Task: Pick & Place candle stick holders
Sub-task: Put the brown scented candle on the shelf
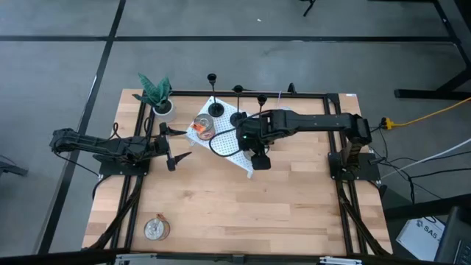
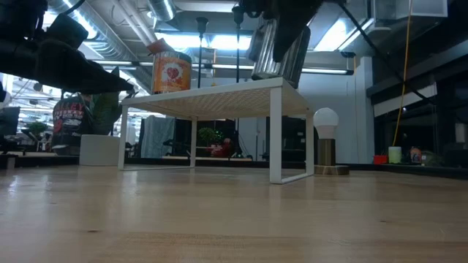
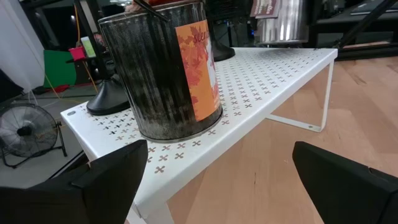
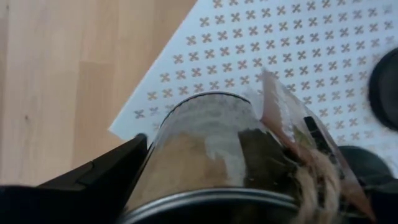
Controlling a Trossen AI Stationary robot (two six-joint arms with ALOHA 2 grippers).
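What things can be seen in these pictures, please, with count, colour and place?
table: one, light wood, under everything
rack: one, white, perforated, on the table's far middle
candle stick holders: three, black, on the rack's far side
labelled tin: one, dark with orange label, on the rack
silver tin: one, tilted, above the rack
plant: one, green, white pot, far left corner
globe lamp: one, white, wooden base, on the table
left tool: open, beside the rack
right tool: opening around the silver tin
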